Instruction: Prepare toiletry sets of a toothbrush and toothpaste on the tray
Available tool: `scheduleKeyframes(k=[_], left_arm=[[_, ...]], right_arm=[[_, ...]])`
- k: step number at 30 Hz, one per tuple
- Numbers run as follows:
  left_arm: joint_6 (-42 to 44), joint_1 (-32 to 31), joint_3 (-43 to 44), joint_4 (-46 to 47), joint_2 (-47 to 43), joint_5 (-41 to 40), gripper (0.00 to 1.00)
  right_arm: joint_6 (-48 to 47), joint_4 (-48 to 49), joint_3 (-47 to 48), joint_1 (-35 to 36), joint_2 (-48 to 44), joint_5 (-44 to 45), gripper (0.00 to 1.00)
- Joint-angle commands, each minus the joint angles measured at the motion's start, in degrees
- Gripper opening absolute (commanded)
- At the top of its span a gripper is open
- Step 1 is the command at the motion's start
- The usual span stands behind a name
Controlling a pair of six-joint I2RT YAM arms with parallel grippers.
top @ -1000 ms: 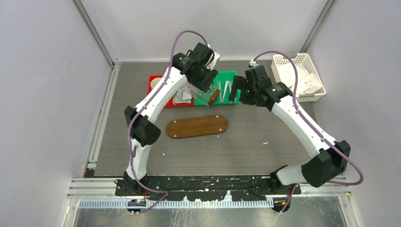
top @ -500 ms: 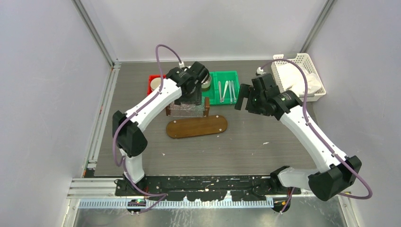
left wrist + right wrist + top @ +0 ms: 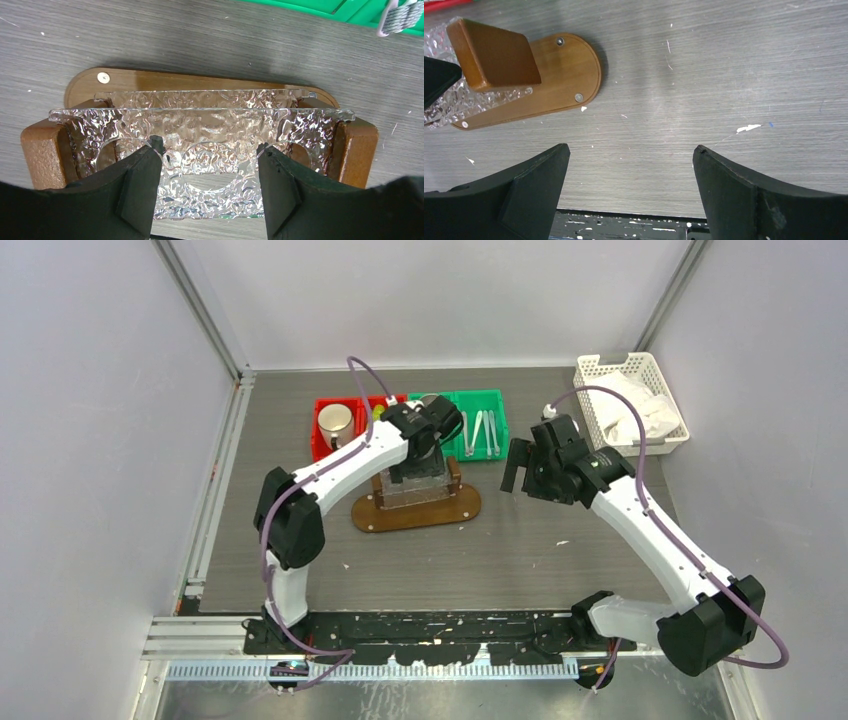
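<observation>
Above wooden tray (image 3: 462, 510): one clear rack (image 3: 210, 120), farther back a moment ago; left gripper (image 3: 207, 150) clamps it
Green bin (image 3: 482, 394): four toothbrushes (image 3: 478, 432)
Right gripper (image 3: 631, 148): jaws wide; empty

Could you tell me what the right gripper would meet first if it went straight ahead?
The right gripper would probably meet bare table top right of the wooden tray; nothing lies between its open jaws.

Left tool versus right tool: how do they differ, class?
The left tool grips the clear dimpled holder with brown wooden ends; the right tool gapes empty. The left tool is over the oval wooden tray; the right tool over grey table. Both have black fingers.
</observation>
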Motion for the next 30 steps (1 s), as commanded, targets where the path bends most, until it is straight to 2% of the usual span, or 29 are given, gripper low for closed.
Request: scheduleKeyframes(k=[1,11,18,21,30], left_arm=[[-3.6,-0.5,-2.4,5.6,0.6,-0.7,0.47],[-2.8,-0.6,-6.1,9.3,2.6,1.1,0.47],[-1.8,-0.6,-6.2,8.2,3.1,1.6,0.48],[-1.1,-0.6,-8.2,9.1,1.6,1.8,0.36],[-0.4,-0.6,-10.2,6.7,0.5,-0.6,0.19]], right_arm=[[0.3,2.4,-1.8,0.2,-1.9,-0.9,1.0],[-0.4,3.4,-3.7,0.2,-2.6,-1.0,1.0],[-0.5,3.5,-4.1,0.3,-3.1,-1.3,1.0],[-0.3,3.9,-4.6,0.2,-3.1,-1.7,1.0],[0.3,4.6,-5.6,0.3,-3.6,-2.2,1.0]])
